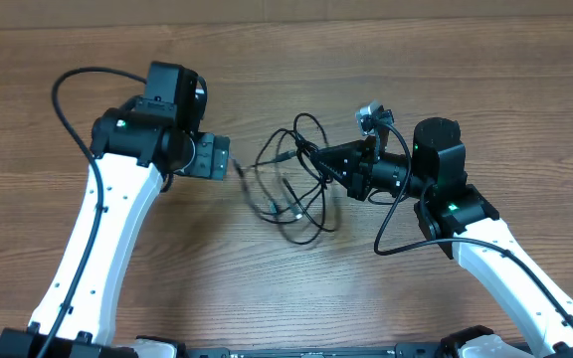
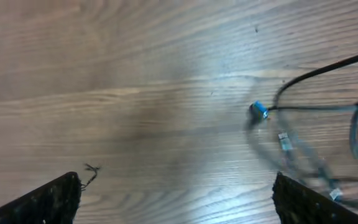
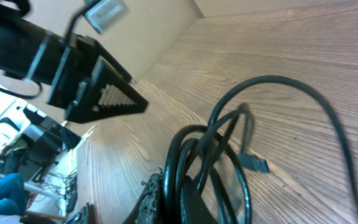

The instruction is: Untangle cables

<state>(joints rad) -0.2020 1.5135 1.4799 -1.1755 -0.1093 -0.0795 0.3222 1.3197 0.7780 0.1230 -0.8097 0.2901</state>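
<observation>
Clamping a bunch of the cables, the right tool is closed tight on them, and their loops hang just past its tip above the surface. The left tool stands wide, gripping nothing, above bare wood; the cables lie ahead of it, toward its right finger (a blue plug nearest).

End effector with jaws wide apart above wooden table, blurred black cables and blue-tipped plug at right
</observation>
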